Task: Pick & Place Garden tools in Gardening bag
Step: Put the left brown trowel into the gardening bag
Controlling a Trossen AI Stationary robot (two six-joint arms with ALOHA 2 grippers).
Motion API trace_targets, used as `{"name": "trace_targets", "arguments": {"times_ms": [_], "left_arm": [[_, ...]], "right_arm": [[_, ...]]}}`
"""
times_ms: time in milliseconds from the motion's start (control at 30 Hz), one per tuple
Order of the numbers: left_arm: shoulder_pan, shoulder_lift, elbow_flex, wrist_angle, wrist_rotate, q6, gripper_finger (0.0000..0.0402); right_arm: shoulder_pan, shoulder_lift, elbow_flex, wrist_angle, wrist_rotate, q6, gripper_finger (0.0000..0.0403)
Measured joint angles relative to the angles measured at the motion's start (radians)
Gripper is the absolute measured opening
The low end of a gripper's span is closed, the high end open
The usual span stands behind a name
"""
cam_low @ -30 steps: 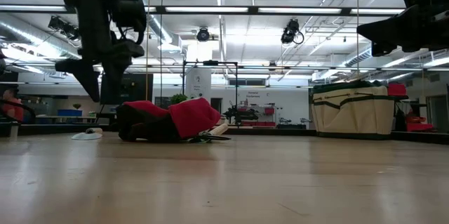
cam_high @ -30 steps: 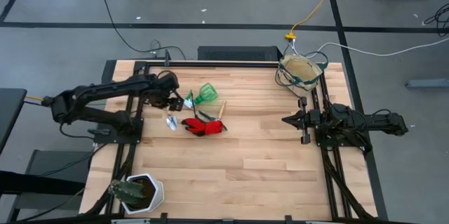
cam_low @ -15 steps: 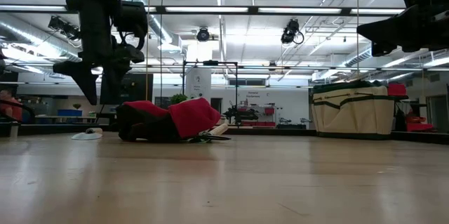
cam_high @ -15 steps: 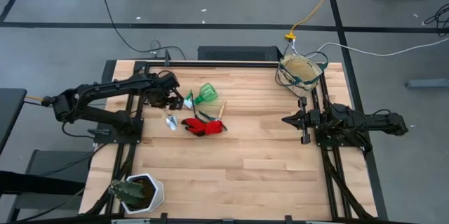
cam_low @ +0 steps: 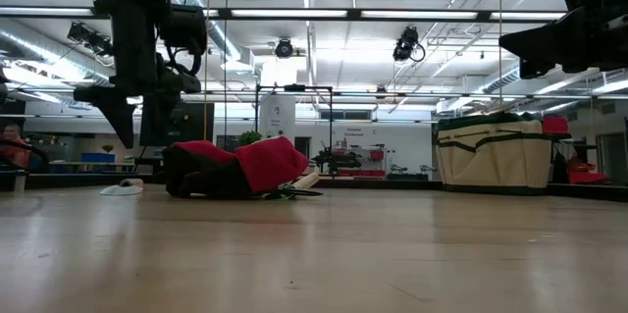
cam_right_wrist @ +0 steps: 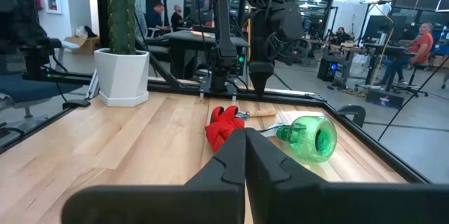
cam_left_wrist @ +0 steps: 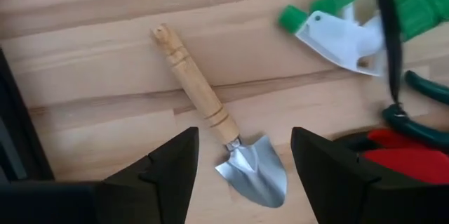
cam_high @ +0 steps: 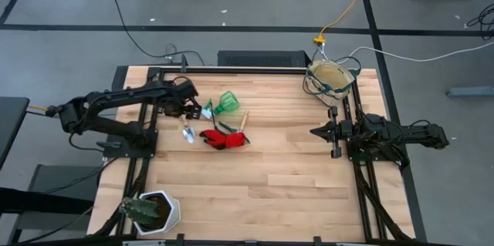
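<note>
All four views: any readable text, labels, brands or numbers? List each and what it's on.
None readable.
Gardening bag: no print visible.
Trowel, green watering vessel, red glove, white pot: no markings.
Wall signs in the room behind, low view: too small and blurred to read.

Trowel (cam_left_wrist: 224, 150) beside glove (cam_high: 222, 138); bag (cam_high: 330, 78) apparently well apart.

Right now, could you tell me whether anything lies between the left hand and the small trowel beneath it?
Nothing visible does. The open left hand hangs above the trowel, whose blade shows between its fingers on bare wood. The green watering vessel and red glove lie off to one side.
</note>
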Motion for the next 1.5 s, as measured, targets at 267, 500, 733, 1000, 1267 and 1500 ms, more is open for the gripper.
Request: {"name": "trace_targets", "arguments": {"times_ms": [267,500,733,1000,1267,1500], "left_arm": [[0.036,0.086,0.0,0.004,-0.022,-0.001,0.0236],[0.08,0.154,0.0,0.023,-0.026,0.004,0.0236],[0.086,0.221,0.0,0.056,-0.026,0.006,0.0236],[0.086,0.276,0.0,0.088,-0.019,0.008,0.0236],[0.086,0.318,0.0,0.093,0.017,0.007,0.0236],[0.086,0.321,0.0,0.096,0.017,0.007,0.0236]], "right_arm": [[0.0,0.0,0.0,0.0,0.0,0.0,0.0004],[0.0,0.0,0.0,0.0,0.0,0.0,0.0004],[0.0,0.0,0.0,0.0,0.0,0.0,0.0004],[0.0,0.0,0.0,0.0,0.0,0.0,0.0004],[0.0,0.0,0.0,0.0,0.0,0.0,0.0004],[0.0,0.0,0.0,0.0,0.0,0.0,0.0004]]}}
